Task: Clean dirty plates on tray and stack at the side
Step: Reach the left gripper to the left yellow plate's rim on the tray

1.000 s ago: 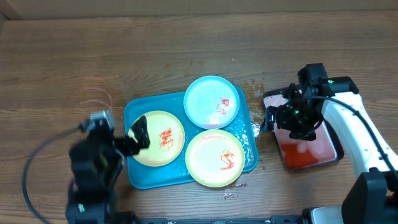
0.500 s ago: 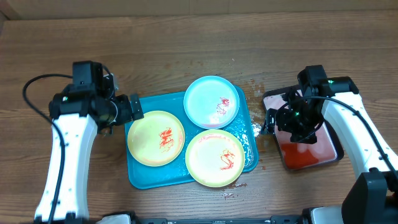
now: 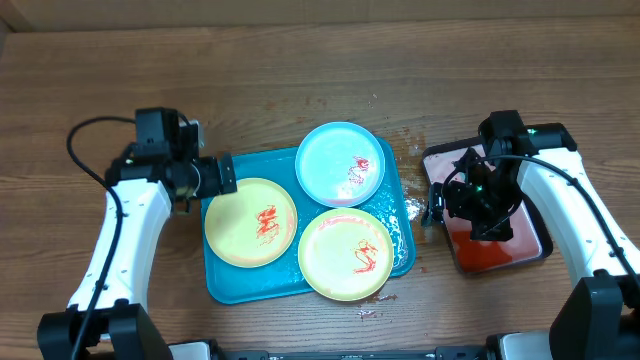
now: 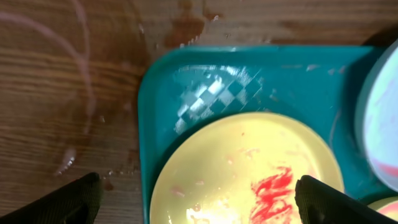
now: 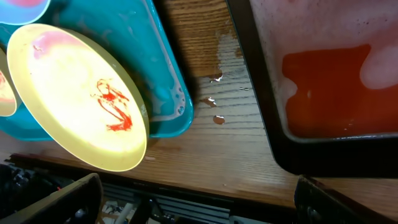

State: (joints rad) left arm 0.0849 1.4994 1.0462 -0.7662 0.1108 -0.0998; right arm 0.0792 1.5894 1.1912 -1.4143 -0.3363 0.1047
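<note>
The turquoise tray (image 3: 222, 285) holds three sauce-smeared plates: a yellow one on the left (image 3: 250, 222), a light blue one at the back (image 3: 340, 164) and a yellow one at the front right (image 3: 345, 254). My left gripper (image 3: 218, 176) is open above the tray's back-left corner. In the left wrist view its fingers (image 4: 74, 200) straddle the left yellow plate (image 4: 242, 168) without touching it. My right gripper (image 3: 468, 212) is open over the black-rimmed tray (image 3: 543, 247), with nothing between its fingertips (image 5: 59, 199). The right wrist view shows the front yellow plate (image 5: 74, 93).
The black-rimmed tray (image 5: 261, 118) to the right holds red liquid (image 5: 323, 87) with pale patches. Water drops (image 5: 214, 99) lie on the wood between the two trays. Bare wood-grain tabletop (image 3: 100, 100) surrounds the turquoise tray, with a faint ring mark (image 4: 56, 56) at its left.
My left arm has come down over the tray's back-left corner. The right gripper has shifted slightly over the black-rimmed tray. The plates have not moved.
</note>
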